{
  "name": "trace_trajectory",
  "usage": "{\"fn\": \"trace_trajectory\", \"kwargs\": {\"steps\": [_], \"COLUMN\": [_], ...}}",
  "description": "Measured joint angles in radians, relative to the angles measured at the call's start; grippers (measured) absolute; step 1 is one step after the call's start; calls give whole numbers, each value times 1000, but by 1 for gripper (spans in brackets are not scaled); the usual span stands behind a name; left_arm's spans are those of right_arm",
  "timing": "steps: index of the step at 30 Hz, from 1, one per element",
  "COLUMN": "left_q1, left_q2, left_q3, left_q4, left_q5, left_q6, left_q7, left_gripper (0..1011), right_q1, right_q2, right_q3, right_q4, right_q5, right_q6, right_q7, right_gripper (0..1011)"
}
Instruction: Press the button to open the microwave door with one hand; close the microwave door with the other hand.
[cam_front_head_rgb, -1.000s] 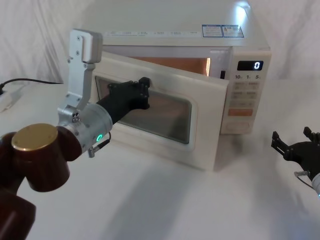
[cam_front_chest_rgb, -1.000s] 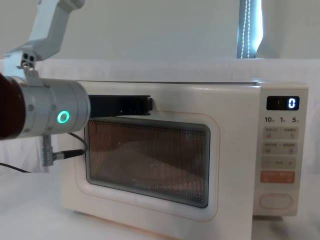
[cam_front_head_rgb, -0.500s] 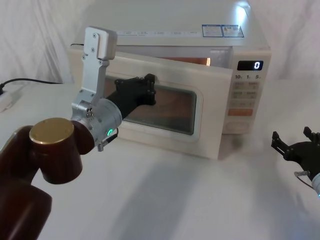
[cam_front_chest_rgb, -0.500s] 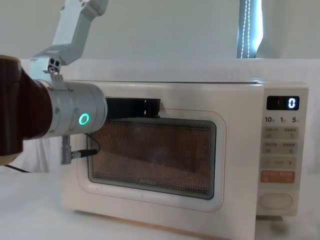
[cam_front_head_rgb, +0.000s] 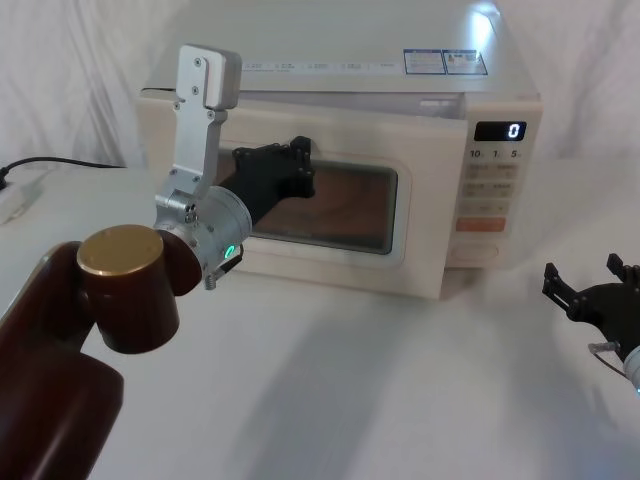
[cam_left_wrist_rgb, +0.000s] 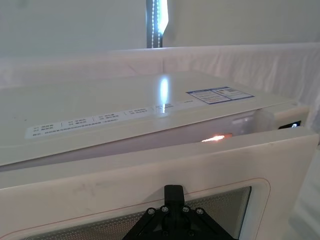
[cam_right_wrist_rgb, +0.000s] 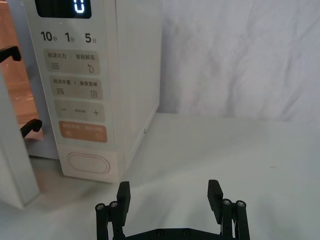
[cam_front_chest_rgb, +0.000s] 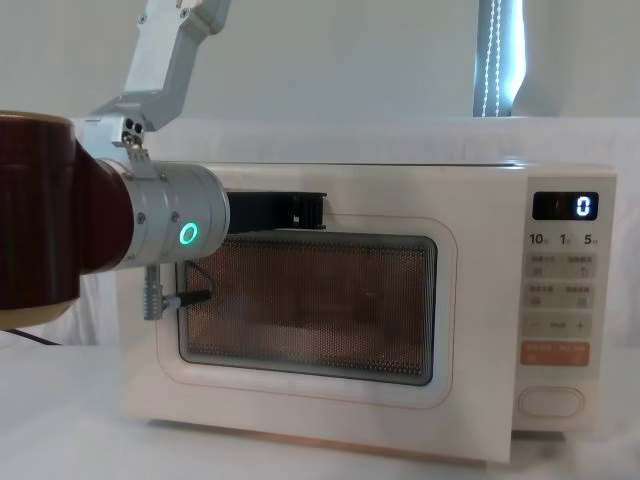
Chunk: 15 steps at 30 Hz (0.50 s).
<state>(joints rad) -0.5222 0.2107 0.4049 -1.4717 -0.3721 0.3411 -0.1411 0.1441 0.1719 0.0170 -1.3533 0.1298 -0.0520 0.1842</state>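
The cream microwave door with its dark mesh window stands almost closed. A thin gap stays at its latch side, with orange light glowing inside. My left gripper, on the silver wrist with the green ring, is shut and pressed against the door's upper frame. The wide cream button sits at the bottom of the control panel. My right gripper hangs open and empty low at the right, a short way in front of the panel.
The microwave sits on a white table against white cloth. A black cable and a white power strip lie at the far left. The display reads 0.
My left gripper has pushed the door from well ajar to nearly shut, and the left arm has swung forward with it. The right gripper has not moved.
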Motion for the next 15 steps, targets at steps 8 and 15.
{"fn": "trace_trajectory", "kwargs": {"steps": [8,15], "left_q1": [-17,-28], "left_q2": [-26,-46], "left_q3": [-13,-23], "left_q4": [39,65], "left_q5": [21,37], "left_q6": [-7,-10], "left_q7": [1,-1], "left_gripper": [0,0], "right_q1": [0,0], "right_q2": [0,0], "right_q3": [0,0], "right_q4": [0,0], "right_q5": [0,0], "right_q6": [0,0], "right_q7": [0,0], "right_gripper": [1002,1002]}}
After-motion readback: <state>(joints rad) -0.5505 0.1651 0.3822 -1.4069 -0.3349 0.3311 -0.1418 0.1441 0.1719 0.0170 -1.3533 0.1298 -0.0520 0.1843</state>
